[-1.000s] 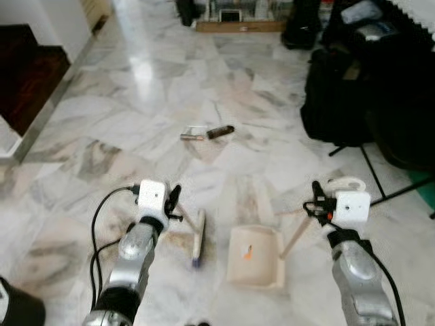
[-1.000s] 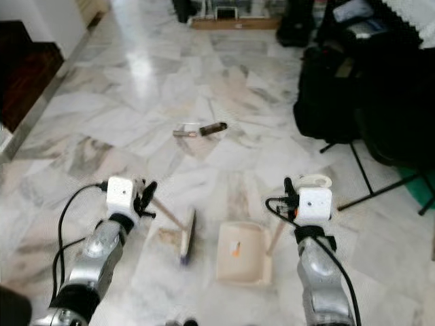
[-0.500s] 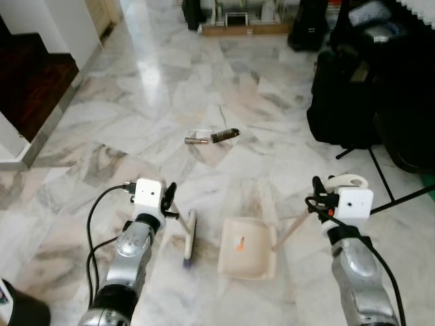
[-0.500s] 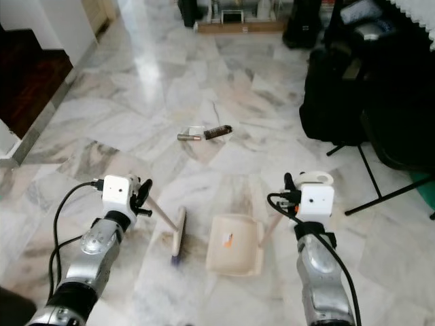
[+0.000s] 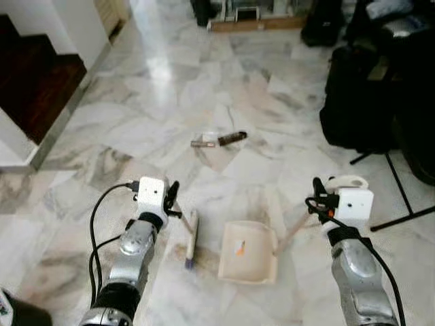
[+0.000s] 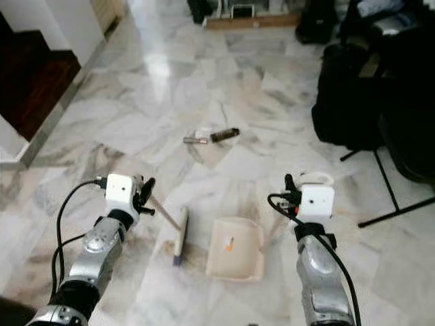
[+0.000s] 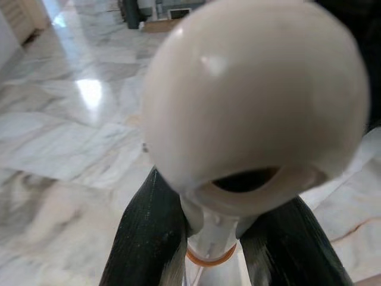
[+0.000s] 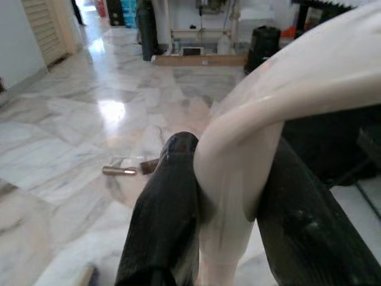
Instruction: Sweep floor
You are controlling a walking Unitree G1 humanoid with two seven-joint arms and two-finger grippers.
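The left pincer (image 5: pixel 172 201) pinches the cream handle of a small broom (image 5: pixel 192 234), whose head rests on the marble floor (image 5: pixel 136 115) just beside the dustpan (image 5: pixel 249 252). The right pincer (image 5: pixel 315 202) is clamped on the dustpan's handle, which slants down to the pan lying flat on the floor. At 12 o'clock from the pan, well apart, lie two small pieces of litter, a silvery tube (image 5: pixel 202 143) and a dark stick (image 5: pixel 232 138); what they are is too small to tell. Open floor stretches toward 11 o'clock, edged by a dark stairway (image 5: pixel 37 81). Black bags (image 5: pixel 360 102) and stand legs (image 5: pixel 394 197) crowd 2 o'clock. The broom's rounded handle end (image 7: pixel 256 101) blocks much of the left wrist view.
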